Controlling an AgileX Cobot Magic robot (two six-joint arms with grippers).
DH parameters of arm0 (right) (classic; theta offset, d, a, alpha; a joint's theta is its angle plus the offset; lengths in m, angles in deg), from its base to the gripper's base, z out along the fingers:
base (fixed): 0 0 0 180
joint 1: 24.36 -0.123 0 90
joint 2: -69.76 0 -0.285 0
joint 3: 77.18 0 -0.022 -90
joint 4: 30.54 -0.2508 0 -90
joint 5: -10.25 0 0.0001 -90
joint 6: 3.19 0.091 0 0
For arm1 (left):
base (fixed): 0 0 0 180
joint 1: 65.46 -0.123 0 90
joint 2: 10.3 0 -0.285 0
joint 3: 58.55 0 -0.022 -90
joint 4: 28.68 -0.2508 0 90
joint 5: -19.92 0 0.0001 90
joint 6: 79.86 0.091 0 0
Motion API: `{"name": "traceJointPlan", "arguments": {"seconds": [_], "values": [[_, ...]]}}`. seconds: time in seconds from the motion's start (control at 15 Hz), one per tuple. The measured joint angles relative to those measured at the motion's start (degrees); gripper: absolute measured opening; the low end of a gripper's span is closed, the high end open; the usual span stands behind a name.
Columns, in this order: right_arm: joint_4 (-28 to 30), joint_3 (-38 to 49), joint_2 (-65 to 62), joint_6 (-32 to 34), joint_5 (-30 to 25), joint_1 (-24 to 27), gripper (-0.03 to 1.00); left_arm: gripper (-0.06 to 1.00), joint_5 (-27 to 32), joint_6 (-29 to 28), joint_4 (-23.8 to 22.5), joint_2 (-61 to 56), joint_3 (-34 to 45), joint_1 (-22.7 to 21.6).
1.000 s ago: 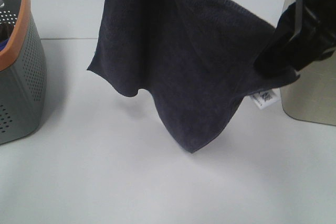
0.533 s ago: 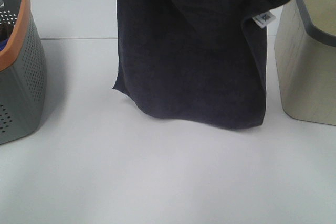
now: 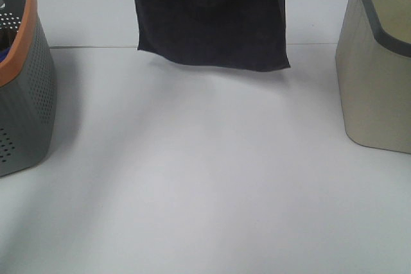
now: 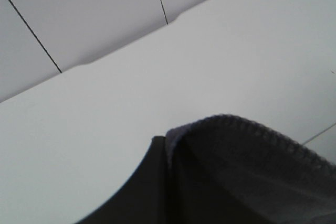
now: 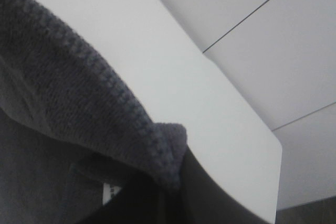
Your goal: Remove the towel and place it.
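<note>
At the left edge of the white, matt table (image 3: 192, 178) stands a grey basket (image 3: 29, 94), its hard wall punched with rows of small round holes and its top ringed by a smooth orange rim. Right of it, my left claw (image 4: 160, 153), seen only from its wrist camera, is pinched shut on one upper corner of the towel (image 3: 209, 17), the cloth's stitched hem curling over the dark finger. The towel hangs in the air at the far middle of the scene: a dark navy-grey sheet of soft, fuzzy terry, falling flat and nearly rectangular, its top out of the high camera's sight. Its lower edge runs almost straight, dipping slightly toward the right corner, and is clear of the tabletop, which carries a faint shadow under it. My right claw (image 5: 176, 192), likewise shown only by its own wrist camera, is clamped on the other upper corner, where the knobbly hem folds over the finger and a small white label peeks out below. At the far right sits a beige bin (image 3: 376, 88) with smooth, rounded walls and a grey rim, well apart from the towel.
</note>
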Motion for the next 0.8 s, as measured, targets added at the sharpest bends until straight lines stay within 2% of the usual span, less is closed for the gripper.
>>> {"name": "traceJointPlan", "arguments": {"seconds": [0.13,0.27,0.53,0.8], "values": [[0.1,-1.6,3.2,0.0,4.1,0.2,0.02,0.0,-3.3,0.1,-0.5,2.1,0.0,-0.2],[0.1,-1.9,5.4,-0.1,5.8,0.2,0.02,0.0,-4.4,0.1,-1.5,3.6,0.3,-0.2],[-0.1,-3.5,8.3,-0.1,13.4,2.1,0.02,0.0,-13.2,0.1,-5.6,5.2,0.3,-0.2],[-0.1,-5.9,11.6,0.1,16.9,2.6,0.02,0.0,-17.8,0.1,-7.6,7.3,0.3,-0.4]]}}
